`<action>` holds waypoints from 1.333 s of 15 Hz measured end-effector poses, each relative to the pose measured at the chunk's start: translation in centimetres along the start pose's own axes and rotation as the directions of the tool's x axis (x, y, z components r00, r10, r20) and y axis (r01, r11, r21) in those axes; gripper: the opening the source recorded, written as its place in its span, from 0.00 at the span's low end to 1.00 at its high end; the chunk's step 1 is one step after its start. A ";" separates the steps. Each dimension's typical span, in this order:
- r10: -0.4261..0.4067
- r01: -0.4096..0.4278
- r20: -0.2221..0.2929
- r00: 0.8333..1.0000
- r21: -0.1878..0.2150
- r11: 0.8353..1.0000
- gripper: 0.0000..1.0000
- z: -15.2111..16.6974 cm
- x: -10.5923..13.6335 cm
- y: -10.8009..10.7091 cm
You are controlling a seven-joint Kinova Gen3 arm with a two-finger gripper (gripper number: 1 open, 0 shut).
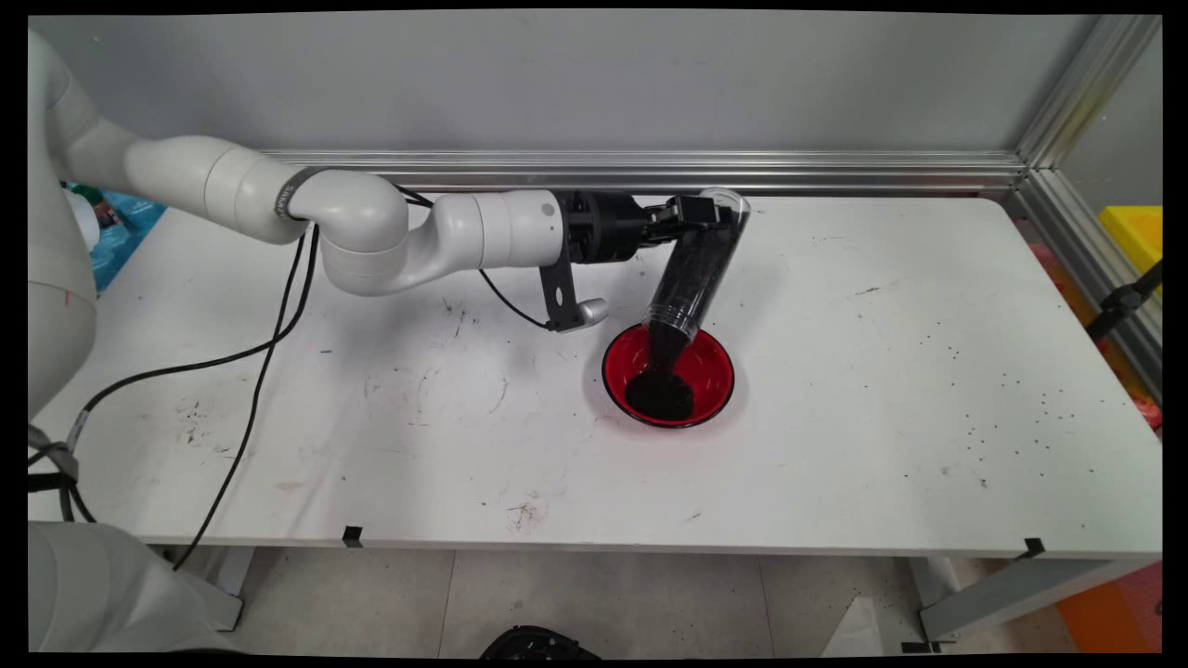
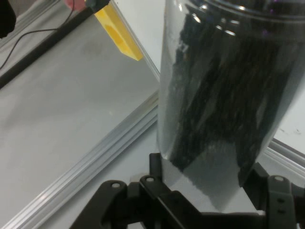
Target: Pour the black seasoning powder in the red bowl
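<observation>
Gripping tilted clear tube [image 1: 696,269] in jaws | black grains [image 1: 661,390] falling into red bowl [image 1: 713,357]

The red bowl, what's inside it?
A heap of dark granules lies in the red bowl, fed by a stream from the tilted clear cup the gripper holds. The bowl's floor under the heap is covered.

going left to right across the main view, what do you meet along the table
hanging black cables → white arm elbow joint → black two-finger gripper shut on the tilted clear plastic tube of dark grains → yellow bin
</observation>
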 end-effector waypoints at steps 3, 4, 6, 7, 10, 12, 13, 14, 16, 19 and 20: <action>0.010 -0.011 0.003 1.000 0.008 1.000 0.00 -0.1 0.1 -0.1; 0.013 -0.013 0.003 1.000 0.010 1.000 0.00 -0.1 0.1 -0.1; 0.017 -0.017 0.004 1.000 0.014 1.000 0.00 -0.1 0.2 -0.2; 0.018 -0.018 0.005 1.000 0.015 1.000 0.00 -0.1 0.2 -0.2; 0.013 -0.013 0.004 1.000 0.019 1.000 0.00 0.0 0.2 -0.2; 0.002 -0.002 0.003 1.000 0.022 1.000 0.00 0.0 0.2 -0.2; -0.009 0.009 0.002 1.000 0.021 1.000 0.00 0.0 0.2 -0.2; -0.028 0.028 0.000 1.000 0.015 0.999 0.00 0.1 0.2 -0.2; -0.103 0.103 -0.001 0.995 -0.013 0.995 0.00 0.2 0.2 0.2; -0.262 0.262 0.010 0.965 -0.075 0.962 0.00 0.4 0.4 1.0; -0.304 0.304 0.014 0.952 -0.087 0.949 0.00 0.4 0.4 1.3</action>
